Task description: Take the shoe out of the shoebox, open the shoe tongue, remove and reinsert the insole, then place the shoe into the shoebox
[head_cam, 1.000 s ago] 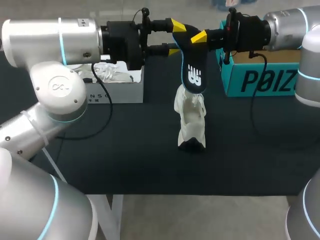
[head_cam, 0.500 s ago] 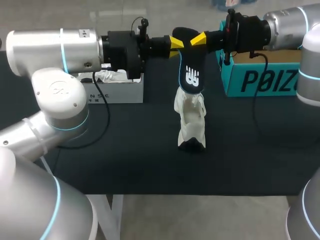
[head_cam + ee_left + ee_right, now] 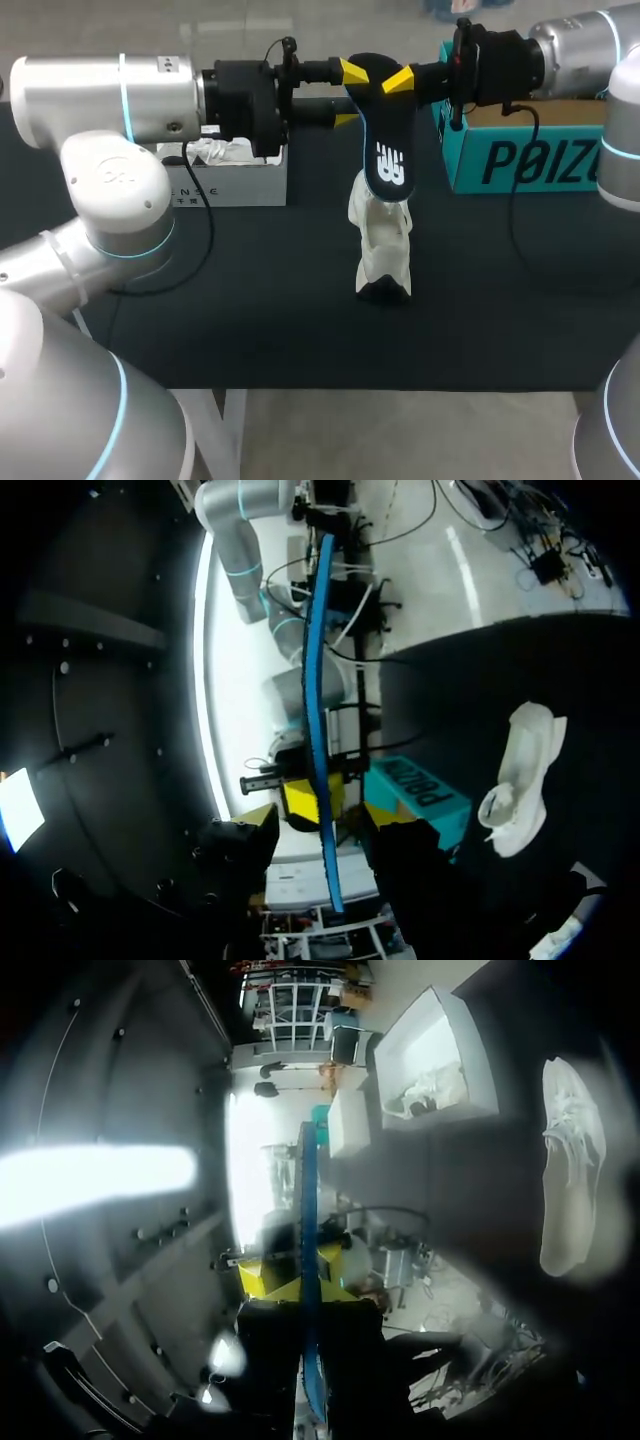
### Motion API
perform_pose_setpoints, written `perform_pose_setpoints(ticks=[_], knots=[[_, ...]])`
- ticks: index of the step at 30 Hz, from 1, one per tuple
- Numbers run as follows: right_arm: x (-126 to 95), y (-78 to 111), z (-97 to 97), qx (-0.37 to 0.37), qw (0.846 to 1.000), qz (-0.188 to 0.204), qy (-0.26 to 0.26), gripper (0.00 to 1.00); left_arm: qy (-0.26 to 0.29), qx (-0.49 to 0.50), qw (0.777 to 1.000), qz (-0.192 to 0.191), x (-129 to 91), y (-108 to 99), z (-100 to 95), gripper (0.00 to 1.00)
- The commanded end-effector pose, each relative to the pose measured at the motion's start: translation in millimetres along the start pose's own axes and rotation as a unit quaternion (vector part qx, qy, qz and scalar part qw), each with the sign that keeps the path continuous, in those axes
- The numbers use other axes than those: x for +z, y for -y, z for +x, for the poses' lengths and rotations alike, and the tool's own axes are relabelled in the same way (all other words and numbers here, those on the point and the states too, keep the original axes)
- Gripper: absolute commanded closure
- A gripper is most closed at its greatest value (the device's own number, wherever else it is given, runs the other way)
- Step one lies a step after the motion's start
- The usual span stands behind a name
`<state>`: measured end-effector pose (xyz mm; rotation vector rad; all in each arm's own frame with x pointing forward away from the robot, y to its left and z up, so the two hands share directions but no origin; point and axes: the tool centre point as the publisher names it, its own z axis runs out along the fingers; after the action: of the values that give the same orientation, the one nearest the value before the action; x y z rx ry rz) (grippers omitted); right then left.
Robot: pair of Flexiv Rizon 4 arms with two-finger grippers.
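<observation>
Noting insole (image 3: 386,150) hanging upright in the air over mid-surface, dark, pale logo on the face turned to the head camera. Held by its upper end only, lower end free. Seen edge-on as a thin blue line in both wrist views (image 3: 318,680) (image 3: 308,1210).

Right jaws: closed flat on the insole's upper end, one yellow tip on each face; hold confirmed in the right wrist view. Right arm entering from the far right, level with the top of the insole.

Left jaws: spread wide, one tip to each side of the insole's upper end, with a gap showing on both sides in the left wrist view. Nothing held. Left arm lying across the far left of the surface, pointed straight at the right jaws.

Shoe (image 3: 382,250): white, resting on the surface directly below the insole, dark end toward the near edge. Outside both boxes. Overlapped by the insole's lower end in the head view; contact not determinable there. Shown apart from the insole in the wrist views (image 3: 520,780) (image 3: 570,1180).

Teal box (image 3: 520,160): far right, behind the right arm. White box (image 3: 240,185): far left, under the left arm, white contents not identifiable. Surface (image 3: 250,300): dark.
</observation>
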<state>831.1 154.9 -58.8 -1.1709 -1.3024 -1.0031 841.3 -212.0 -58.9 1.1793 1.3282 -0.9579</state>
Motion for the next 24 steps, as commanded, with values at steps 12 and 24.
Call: perform_pose_setpoints(ticks=[12,24], knots=[[2.0,3.8,4.8,-0.007,1.000,0.002,0.002,1.00,0.011,0.001,1.000,0.008,12.5,-0.2,1.3,0.78],[2.9,2.9,4.1,-0.005,1.000,0.007,0.002,1.00,0.013,-0.003,1.000,0.013,12.7,1.0,3.1,1.00]])
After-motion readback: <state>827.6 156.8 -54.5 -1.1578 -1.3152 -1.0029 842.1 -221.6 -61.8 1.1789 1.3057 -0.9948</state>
